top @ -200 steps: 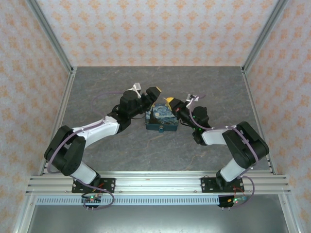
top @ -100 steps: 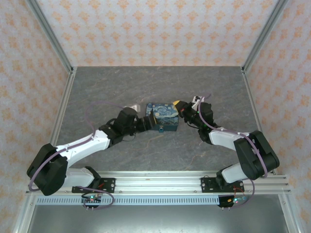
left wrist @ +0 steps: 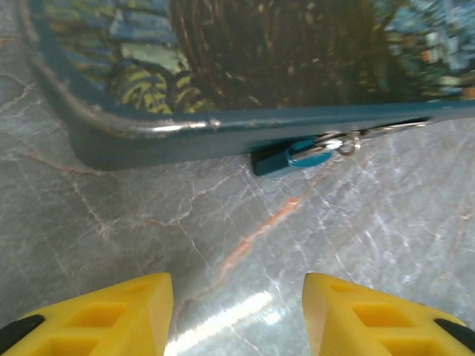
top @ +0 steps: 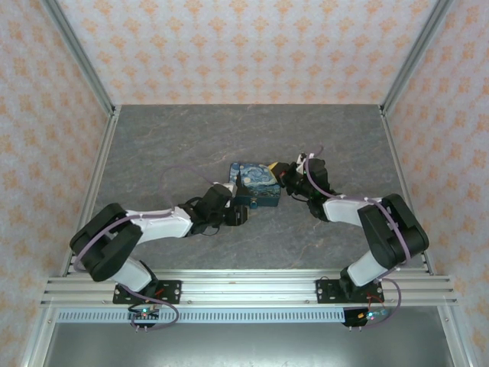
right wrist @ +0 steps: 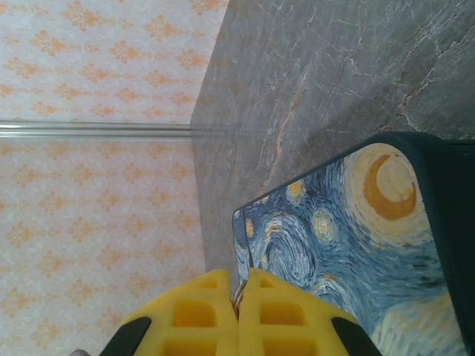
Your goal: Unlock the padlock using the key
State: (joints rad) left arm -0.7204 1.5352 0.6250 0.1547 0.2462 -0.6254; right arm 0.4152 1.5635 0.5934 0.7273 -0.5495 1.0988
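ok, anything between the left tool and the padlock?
No. The left wrist view shows bare grey table between the left tool and the padlock at the box's edge.

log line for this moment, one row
left fingers: open, facing padlock | right fingers: shut, by box | padlock: at box edge

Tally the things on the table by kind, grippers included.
box: 1
padlock: 1
grippers: 2, the left gripper and the right gripper
total: 4
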